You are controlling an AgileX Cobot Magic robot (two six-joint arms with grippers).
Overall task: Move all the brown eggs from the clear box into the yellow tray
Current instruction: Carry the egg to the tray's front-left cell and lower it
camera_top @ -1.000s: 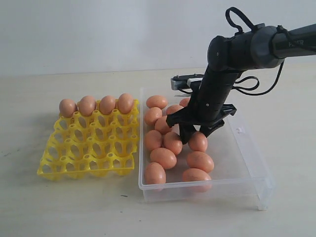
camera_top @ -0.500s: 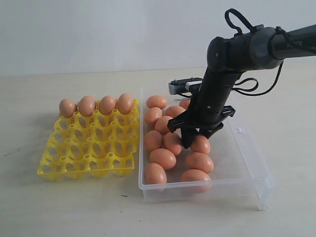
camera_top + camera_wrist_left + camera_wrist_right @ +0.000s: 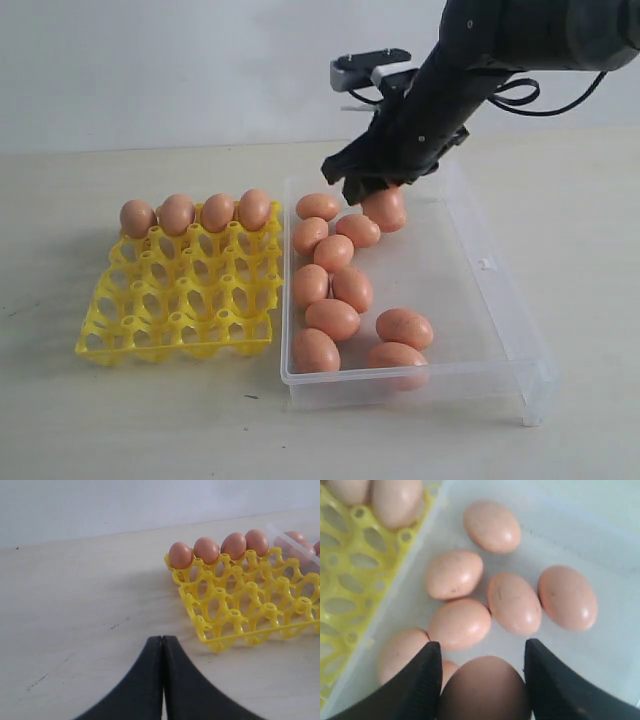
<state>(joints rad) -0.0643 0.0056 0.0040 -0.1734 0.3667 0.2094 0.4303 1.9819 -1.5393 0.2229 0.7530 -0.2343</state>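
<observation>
My right gripper [image 3: 372, 188] hangs above the far end of the clear box [image 3: 478, 300], shut on a brown egg [image 3: 387, 209] that sits between its black fingers [image 3: 417, 680]. That held egg [image 3: 482, 692] is lifted clear of the loose eggs below [image 3: 514, 603]. Several more brown eggs [image 3: 333, 319] lie loose along the box's left side. The yellow tray [image 3: 180, 300] stands left of the box, with several eggs [image 3: 217, 212] filling its back row. My left gripper [image 3: 162, 640] is shut on nothing, well above the table.
The box's right half holds no eggs. A pale wall runs behind the table. The left arm does not show in the exterior view.
My right gripper closed on an egg in the middle of the box, then rose with it and moved toward the box's far end. The other eggs stayed put.
</observation>
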